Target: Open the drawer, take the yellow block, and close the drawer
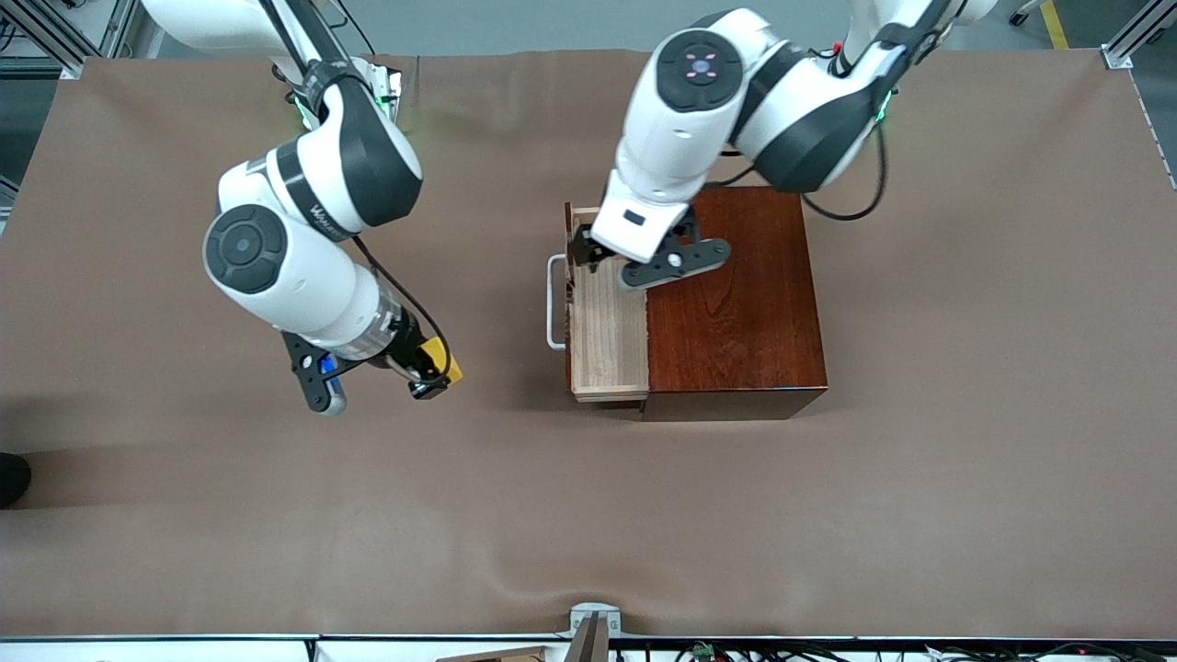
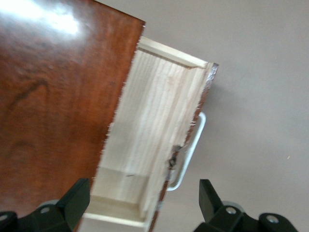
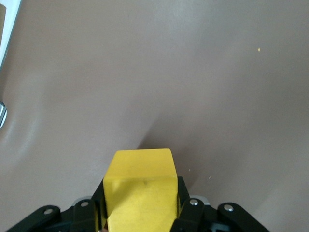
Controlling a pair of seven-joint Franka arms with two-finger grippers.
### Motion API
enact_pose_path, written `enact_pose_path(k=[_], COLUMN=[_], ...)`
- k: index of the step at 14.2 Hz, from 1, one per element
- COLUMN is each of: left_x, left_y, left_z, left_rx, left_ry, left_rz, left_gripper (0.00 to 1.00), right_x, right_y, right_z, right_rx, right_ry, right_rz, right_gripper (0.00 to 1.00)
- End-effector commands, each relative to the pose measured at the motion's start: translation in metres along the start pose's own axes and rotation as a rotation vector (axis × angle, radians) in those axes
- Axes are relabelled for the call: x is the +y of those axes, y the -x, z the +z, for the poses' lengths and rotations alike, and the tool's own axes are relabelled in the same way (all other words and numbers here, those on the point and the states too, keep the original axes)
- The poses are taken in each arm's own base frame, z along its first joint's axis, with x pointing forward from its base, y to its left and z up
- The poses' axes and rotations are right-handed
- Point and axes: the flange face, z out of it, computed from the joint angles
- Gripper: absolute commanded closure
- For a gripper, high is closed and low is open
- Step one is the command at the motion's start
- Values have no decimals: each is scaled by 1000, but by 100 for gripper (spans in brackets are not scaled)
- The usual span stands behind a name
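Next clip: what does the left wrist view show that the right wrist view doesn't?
Only the left wrist view: the open drawer, its pale inside bare, in the reddish-brown box, with the left gripper above it, jaws apart. Only the right wrist view: the yellow block clamped in the right gripper. Both: the brown table cover and the white handle, just an edge sliver in the right view.

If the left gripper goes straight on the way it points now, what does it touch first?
Probably the drawer. The left gripper hangs over the open tray with its fingers apart, and its wrist view looks straight down onto the pale wood floor beside the white handle. Depth is unclear, so a fingertip might catch the tray's rim first.
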Motion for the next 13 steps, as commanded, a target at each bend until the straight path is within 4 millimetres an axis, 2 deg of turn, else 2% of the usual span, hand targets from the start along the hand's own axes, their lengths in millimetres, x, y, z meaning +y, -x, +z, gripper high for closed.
enact_pose_path(k=[1, 4, 8, 10, 13], left_x=[33, 58, 85, 92, 93], left_y=[17, 29, 56, 65, 66], left_z=[27, 49, 97, 115, 132], left_rx=[48, 70, 137, 156, 156], left_ry=[27, 84, 135, 152, 147], left_rz=[-80, -190, -293, -319, -315], left_gripper=[0, 0, 0, 0, 0], right_x=[7, 13, 22, 30, 47], right_y=[-25, -52, -85, -102, -146], right_z=[-5, -5, -3, 4, 15], right_rx=[7, 6, 29, 41, 31], right_ry=[5, 12, 35, 62, 89], right_rz=[-63, -101, -170, -219, -261], right_gripper=[100, 100, 100, 100, 100])
